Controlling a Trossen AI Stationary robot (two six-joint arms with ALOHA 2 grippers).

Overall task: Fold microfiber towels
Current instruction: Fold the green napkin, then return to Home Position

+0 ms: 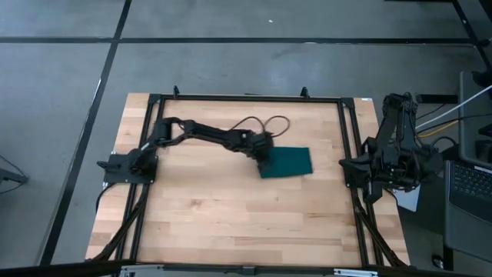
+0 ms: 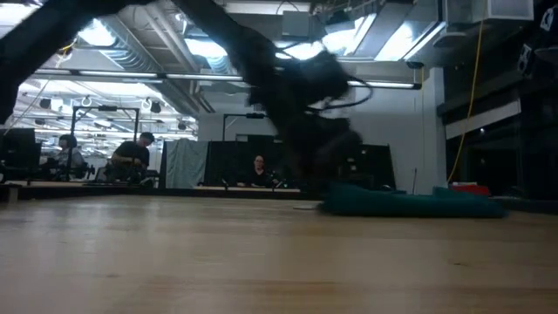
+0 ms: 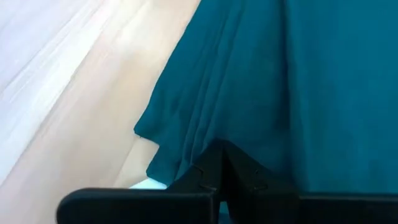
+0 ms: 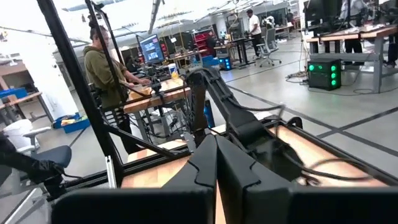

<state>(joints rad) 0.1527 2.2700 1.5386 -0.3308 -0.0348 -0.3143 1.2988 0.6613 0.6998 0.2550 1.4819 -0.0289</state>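
The dark teal-green towel point(image 1: 287, 162) lies folded on the wooden table, right of its middle; it also shows in the low view point(image 2: 410, 203) and fills the left wrist view point(image 3: 280, 81). My left gripper point(image 1: 262, 159) stands at the towel's left edge, shut on the cloth. My right gripper point(image 4: 216, 168) is shut and empty, held high above the frame's right rail. My left gripper pinches the towel's left edge point(image 3: 205, 146) between its two shut fingers, where the cloth gathers into folds running toward the fingertips. It holds several layers. The fingers come slanting down from the table's left. The rest of the towel lies on the table.
A black frame point(image 1: 246, 98) runs around the table. A loose black cable point(image 1: 265, 123) loops behind the left arm. A laptop point(image 1: 469, 181) stands off the right edge. People sit at desks in the room behind point(image 2: 131, 157). Bare wood lies near and left.
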